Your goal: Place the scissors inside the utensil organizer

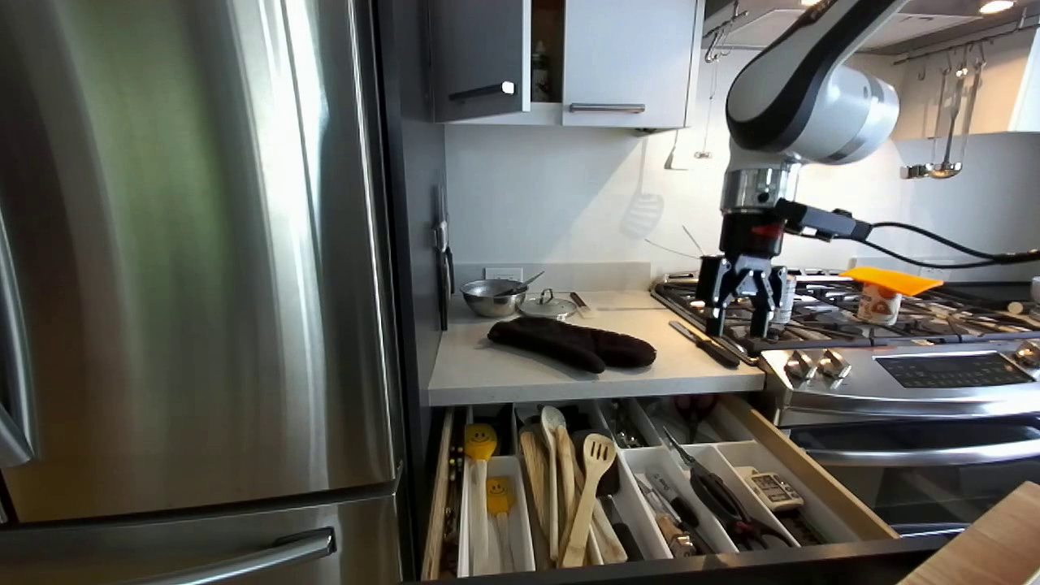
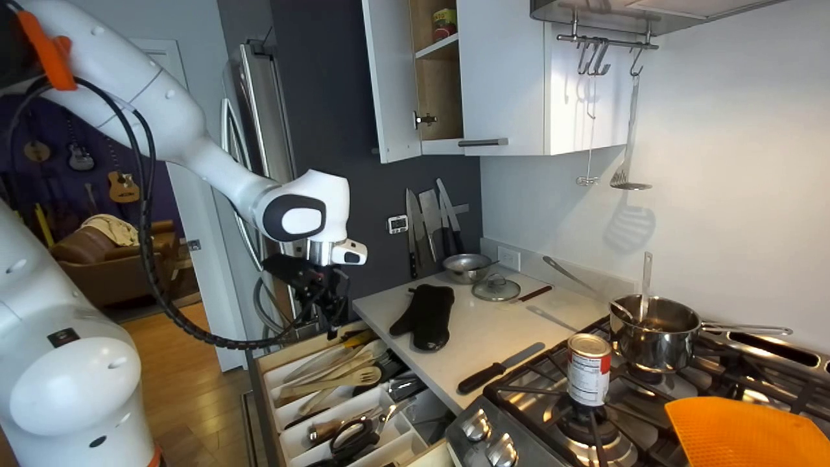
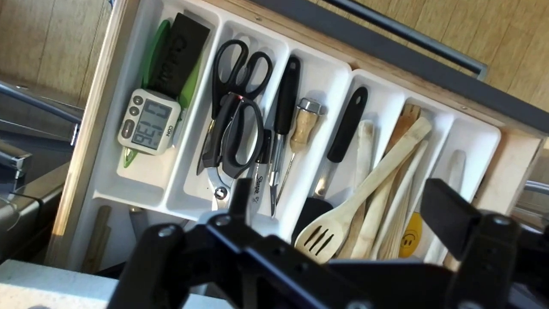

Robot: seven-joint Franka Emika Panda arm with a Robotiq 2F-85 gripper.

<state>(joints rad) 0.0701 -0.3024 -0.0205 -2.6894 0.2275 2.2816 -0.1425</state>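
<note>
The scissors [image 3: 216,148] lay below your gripper [image 3: 344,206], off to the side of one finger in the wrist view, inside a narrow compartment of the white utensil organizer [image 3: 328,79]. There they rested partly on a second black-handled pair [image 3: 231,86]. You had the gripper's fingers spread well apart, and between them, lower down, the wrist view showed a slotted wooden spatula [image 3: 364,188]. Past the scissors, farther out from the gripper, sat a timer [image 3: 149,122].
</note>
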